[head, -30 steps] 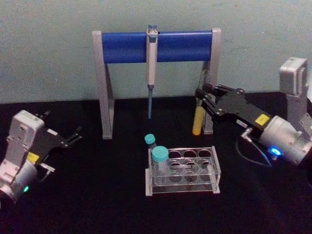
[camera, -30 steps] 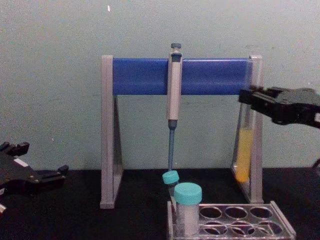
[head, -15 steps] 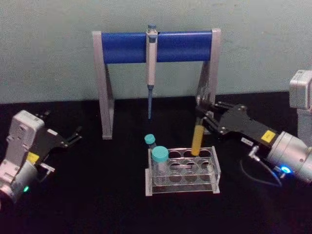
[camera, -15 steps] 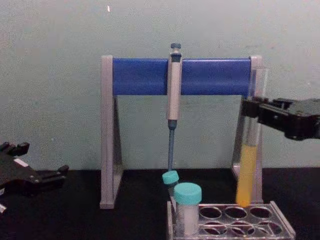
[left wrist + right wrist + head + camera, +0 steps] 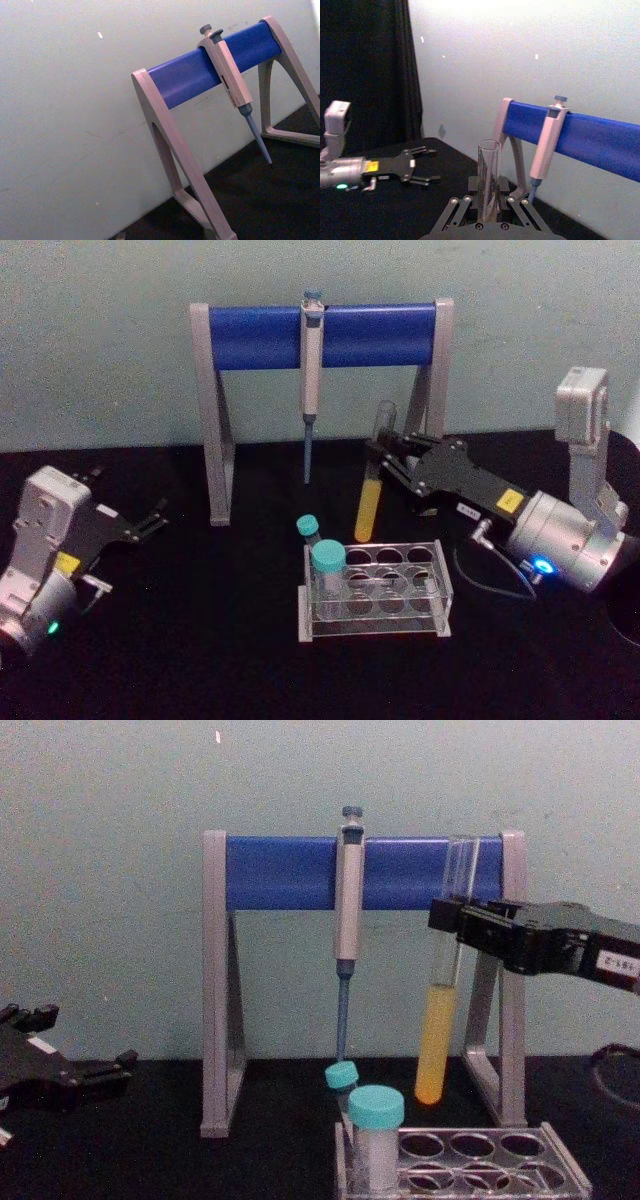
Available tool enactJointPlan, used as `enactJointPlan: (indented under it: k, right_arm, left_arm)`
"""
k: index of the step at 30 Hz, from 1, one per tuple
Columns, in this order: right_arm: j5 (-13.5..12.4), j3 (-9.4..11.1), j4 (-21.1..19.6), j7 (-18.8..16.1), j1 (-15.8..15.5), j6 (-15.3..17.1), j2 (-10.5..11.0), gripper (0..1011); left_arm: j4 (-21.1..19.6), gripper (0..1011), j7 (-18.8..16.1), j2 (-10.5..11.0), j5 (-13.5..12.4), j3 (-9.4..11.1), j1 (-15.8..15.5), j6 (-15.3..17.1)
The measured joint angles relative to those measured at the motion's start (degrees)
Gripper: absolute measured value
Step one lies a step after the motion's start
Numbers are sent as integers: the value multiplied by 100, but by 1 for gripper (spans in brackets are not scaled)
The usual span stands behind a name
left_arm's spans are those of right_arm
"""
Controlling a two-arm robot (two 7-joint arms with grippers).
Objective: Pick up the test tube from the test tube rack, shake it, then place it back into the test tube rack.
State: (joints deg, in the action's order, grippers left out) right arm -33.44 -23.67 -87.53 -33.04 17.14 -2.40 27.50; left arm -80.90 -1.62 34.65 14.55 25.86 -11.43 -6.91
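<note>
Black tabletop [image 5: 200, 640], pale wall [image 5: 100, 340] — right pincer [image 5: 385, 462] clasping test tube [image 5: 368, 508], left pincer [image 5: 128, 498] spread.

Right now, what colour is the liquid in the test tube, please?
Yellow; the test tube shows best in chest view.

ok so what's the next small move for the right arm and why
Probably swing the test tube back to the right, to go on shaking it. The right gripper holds it tilted, its bottom higher than the rack, in no hole. The left gripper rests open at the left.
</note>
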Motion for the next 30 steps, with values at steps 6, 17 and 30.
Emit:
enactJointPlan:
  k: [6, 17, 30]
  right_arm:
    - [48, -16, 207, 95, 156, -45, -104, 234]
    - [89, 32, 256, 202, 179, -27, -113, 234]
    - [157, 380, -225, 504, -241, 32, 200, 234]
  left_arm:
    - [0, 1001, 0, 0, 0, 0, 0, 0]
    - [0, 1001, 0, 0, 0, 0, 0, 0]
    - [0, 1001, 0, 0, 0, 0, 0, 0]
